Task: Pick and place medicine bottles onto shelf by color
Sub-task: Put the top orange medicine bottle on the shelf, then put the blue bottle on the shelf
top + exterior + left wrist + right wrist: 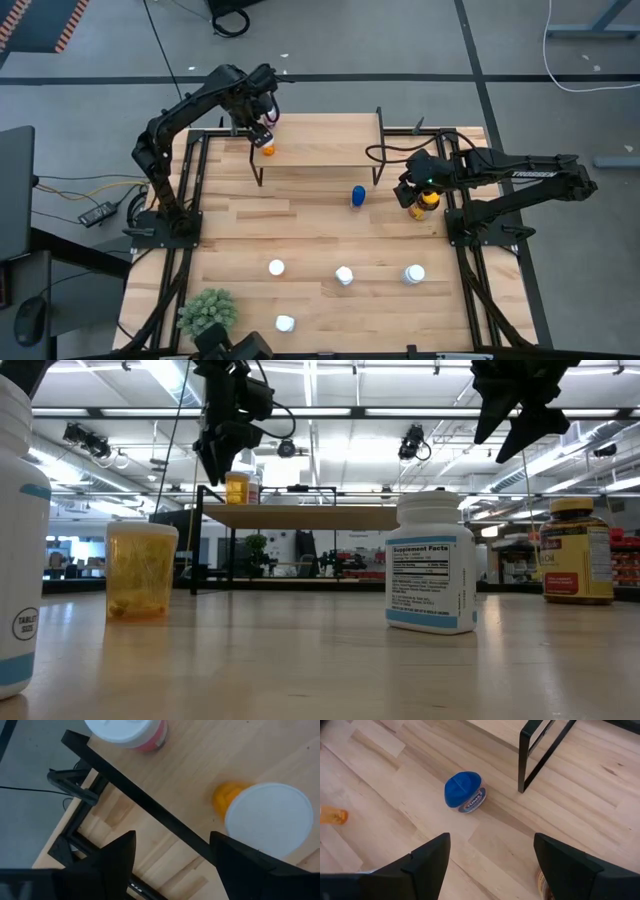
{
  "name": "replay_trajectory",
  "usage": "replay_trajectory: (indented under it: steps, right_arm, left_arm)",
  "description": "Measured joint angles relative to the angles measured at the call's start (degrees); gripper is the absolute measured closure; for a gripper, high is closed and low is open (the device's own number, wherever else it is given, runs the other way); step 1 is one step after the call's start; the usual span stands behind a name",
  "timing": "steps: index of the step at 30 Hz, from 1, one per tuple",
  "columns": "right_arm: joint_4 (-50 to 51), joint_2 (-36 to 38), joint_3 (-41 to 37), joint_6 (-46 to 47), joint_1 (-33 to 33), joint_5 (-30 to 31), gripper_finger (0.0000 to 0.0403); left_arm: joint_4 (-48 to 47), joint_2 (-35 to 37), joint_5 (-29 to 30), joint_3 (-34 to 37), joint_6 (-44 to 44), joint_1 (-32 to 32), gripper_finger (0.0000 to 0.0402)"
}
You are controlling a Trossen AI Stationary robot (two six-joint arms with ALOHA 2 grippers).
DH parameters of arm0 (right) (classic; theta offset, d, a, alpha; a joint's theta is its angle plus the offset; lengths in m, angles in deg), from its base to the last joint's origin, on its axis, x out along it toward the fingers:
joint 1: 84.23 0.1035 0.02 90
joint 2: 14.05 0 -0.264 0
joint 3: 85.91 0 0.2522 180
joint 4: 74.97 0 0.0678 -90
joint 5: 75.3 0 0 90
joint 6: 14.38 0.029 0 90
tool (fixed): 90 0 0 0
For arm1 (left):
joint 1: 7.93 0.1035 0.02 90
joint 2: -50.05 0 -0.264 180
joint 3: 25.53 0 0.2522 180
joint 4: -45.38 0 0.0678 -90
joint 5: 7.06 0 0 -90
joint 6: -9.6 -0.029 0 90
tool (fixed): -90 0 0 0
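High: left gripper [262, 133] over shelf [330, 150] corner, jaws spread, orange bottle [267, 150] beneath.
Left wrist: pinkish bottle [131, 732] nearby, close to shelf edge; a careless retreat may topple the orange one.
Right wrist: right gripper [490, 865] spread, blue bottle [464, 792] ahead on bench.

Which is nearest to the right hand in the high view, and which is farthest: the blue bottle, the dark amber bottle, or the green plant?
From the right hand, which is open:
1. Dark amber bottle, right beside the hand, at the table's right edge.
2. Blue bottle, further left, in front of the shelf.
3. Green plant, at the far bottom-left corner.
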Motion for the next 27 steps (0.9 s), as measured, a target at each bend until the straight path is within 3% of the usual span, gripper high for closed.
replay_trajectory:
  steps: [16, 27]
  right_arm:
    - [0.00, 0.00, -0.01, 0.34, 0.00, 0.01, 0.0107]
    - [-0.04, -0.04, 0.00, 6.35, -0.04, 0.66, 0.0107]
  left_arm:
    - [-4.48, 2.61, 1.03, -0.16, -0.48, 0.40, 0.0149]
    - [-2.86, 7.22, 1.02, -9.11, 2.73, -1.39, 0.0160]
